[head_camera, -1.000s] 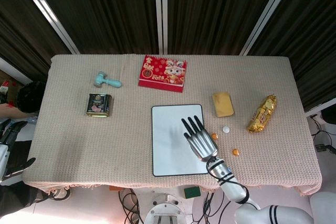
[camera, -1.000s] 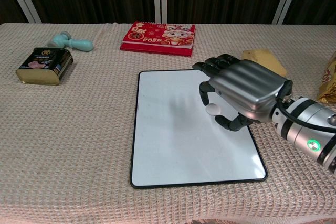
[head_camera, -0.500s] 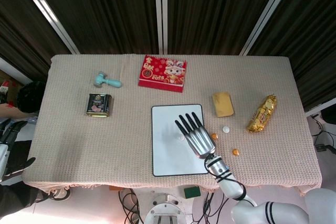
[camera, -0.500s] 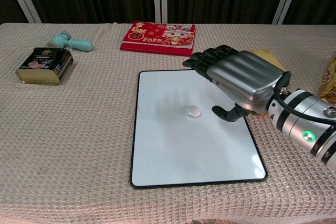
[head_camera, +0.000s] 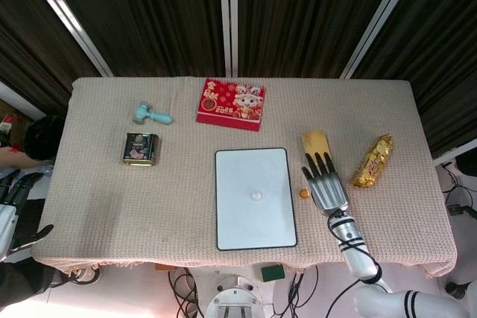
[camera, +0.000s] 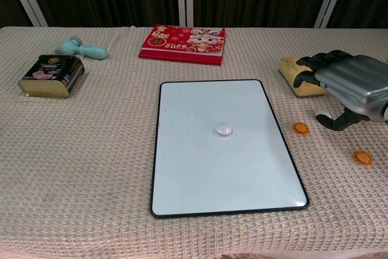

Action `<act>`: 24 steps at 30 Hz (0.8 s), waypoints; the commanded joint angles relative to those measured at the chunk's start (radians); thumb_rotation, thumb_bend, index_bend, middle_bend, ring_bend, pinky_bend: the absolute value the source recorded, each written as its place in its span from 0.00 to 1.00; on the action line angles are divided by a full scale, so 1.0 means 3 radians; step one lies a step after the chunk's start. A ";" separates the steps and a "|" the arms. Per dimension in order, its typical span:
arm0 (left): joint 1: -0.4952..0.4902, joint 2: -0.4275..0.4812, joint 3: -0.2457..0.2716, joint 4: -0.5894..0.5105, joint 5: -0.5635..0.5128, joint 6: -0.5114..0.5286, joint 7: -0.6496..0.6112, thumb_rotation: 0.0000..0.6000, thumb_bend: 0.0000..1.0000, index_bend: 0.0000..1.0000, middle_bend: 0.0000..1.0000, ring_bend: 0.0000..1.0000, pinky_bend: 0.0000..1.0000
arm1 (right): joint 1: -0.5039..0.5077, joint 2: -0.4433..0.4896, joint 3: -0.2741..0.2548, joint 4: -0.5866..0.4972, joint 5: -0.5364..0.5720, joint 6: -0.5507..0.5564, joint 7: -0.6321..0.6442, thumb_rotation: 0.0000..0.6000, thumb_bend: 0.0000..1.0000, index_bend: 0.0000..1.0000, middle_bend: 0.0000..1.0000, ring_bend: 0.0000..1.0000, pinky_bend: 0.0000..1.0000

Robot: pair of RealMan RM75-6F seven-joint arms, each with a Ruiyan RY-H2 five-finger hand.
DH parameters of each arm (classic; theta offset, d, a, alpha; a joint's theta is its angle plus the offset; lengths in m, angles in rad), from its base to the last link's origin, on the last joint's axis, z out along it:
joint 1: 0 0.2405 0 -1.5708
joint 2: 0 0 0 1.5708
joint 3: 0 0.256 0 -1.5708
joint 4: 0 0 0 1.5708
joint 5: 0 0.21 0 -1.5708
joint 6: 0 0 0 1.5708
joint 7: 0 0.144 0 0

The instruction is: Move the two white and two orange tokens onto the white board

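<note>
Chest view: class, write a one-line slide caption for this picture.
One white token lies on the white board; the right hand hovers over the second, two orange tokens waiting.

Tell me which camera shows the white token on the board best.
The chest view: the white token looks large and clear, mid-board. The head view shows it only as a tiny pale dot.
</note>
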 commanded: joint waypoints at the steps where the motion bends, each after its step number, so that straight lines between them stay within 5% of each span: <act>1: 0.0001 0.0001 0.0000 -0.0005 -0.0006 -0.0002 0.0006 1.00 0.10 0.11 0.14 0.00 0.12 | -0.0007 -0.0003 -0.0012 0.0084 0.0040 -0.0002 -0.0028 1.00 0.36 0.29 0.00 0.00 0.00; 24: 0.0005 0.0009 -0.0010 0.0016 -0.0027 0.0007 -0.0045 1.00 0.10 0.11 0.14 0.00 0.12 | 0.0021 -0.0246 -0.0056 0.0534 0.0191 -0.0011 0.0090 1.00 0.36 0.36 0.00 0.00 0.00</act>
